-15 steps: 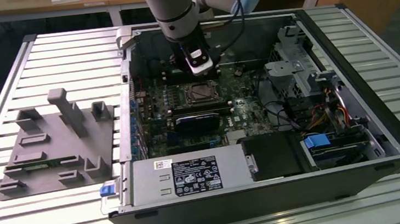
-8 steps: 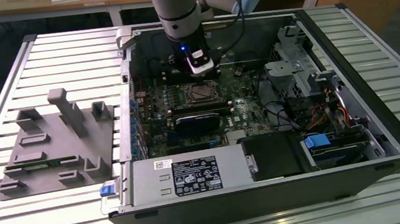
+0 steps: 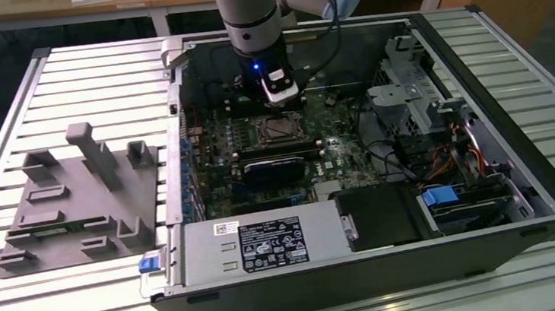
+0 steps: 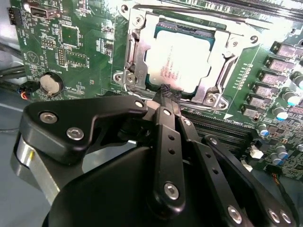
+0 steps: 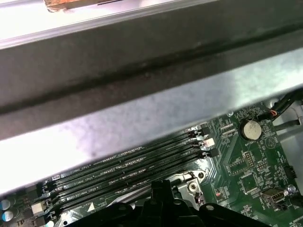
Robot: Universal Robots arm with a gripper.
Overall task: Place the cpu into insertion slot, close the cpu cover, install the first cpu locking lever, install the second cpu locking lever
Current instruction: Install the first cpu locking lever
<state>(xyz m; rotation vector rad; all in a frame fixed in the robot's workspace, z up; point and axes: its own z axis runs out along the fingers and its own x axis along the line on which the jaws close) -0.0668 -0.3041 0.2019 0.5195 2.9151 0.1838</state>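
Second wrist view: cpu (image 4: 182, 64) sits in insertion slot (image 4: 152, 81), cpu cover (image 4: 216, 80) down; gripper (image 4: 165, 91), jaws pressed together, at cover's edge. Best press slow, tips off cpu.

cpu (image 4: 182, 59) top seems smooth silvery metal; gripper (image 4: 166, 92) matt black.

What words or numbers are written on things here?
Print on the power supply label: too small to read.
Print on the cpu: too blurred to read.
White marks on the motherboard: DELL, CPU1; the rest too small to read.
So no other text can be quoted.
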